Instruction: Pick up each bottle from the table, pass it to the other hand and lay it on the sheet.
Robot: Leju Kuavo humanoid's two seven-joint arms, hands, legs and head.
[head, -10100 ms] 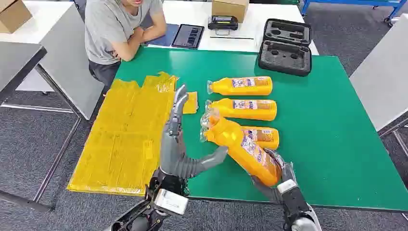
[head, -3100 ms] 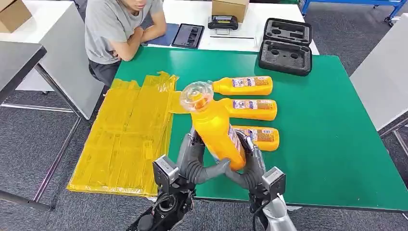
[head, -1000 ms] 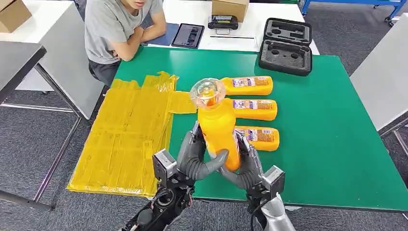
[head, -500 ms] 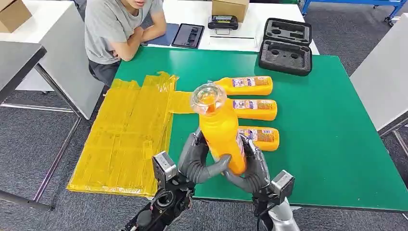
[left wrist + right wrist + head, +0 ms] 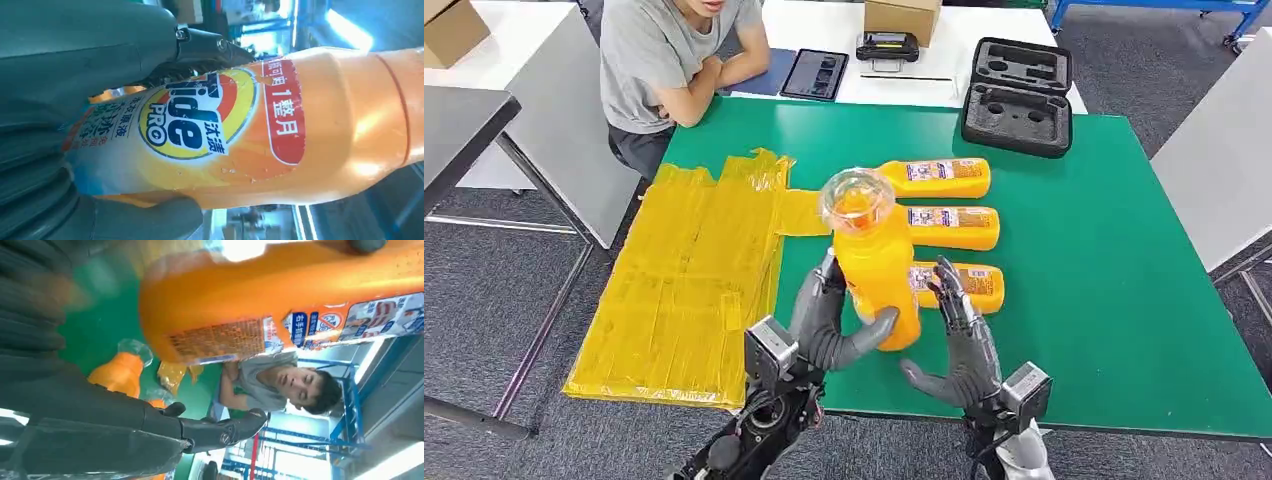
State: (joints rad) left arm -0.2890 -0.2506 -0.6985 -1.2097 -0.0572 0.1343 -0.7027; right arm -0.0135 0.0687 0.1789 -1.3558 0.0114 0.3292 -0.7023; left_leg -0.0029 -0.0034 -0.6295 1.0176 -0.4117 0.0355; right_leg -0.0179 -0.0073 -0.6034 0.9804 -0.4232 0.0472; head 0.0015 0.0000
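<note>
Bottle [image 5: 876,268] stands upright in my left hand [image 5: 829,325], above the table's near edge; my right hand [image 5: 964,345] hangs released beside it. I should swing left and lower it gently onto the sheet [image 5: 684,290].

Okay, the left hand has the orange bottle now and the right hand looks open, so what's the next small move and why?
Probably swing the left hand leftward toward the yellow plastic sheet and begin tipping the upright orange detergent bottle onto its side. That hand alone grips the bottle, while the right hand is open beside it and apart, so the handover looks done. Three more orange bottles lie waiting on the green table.
</note>
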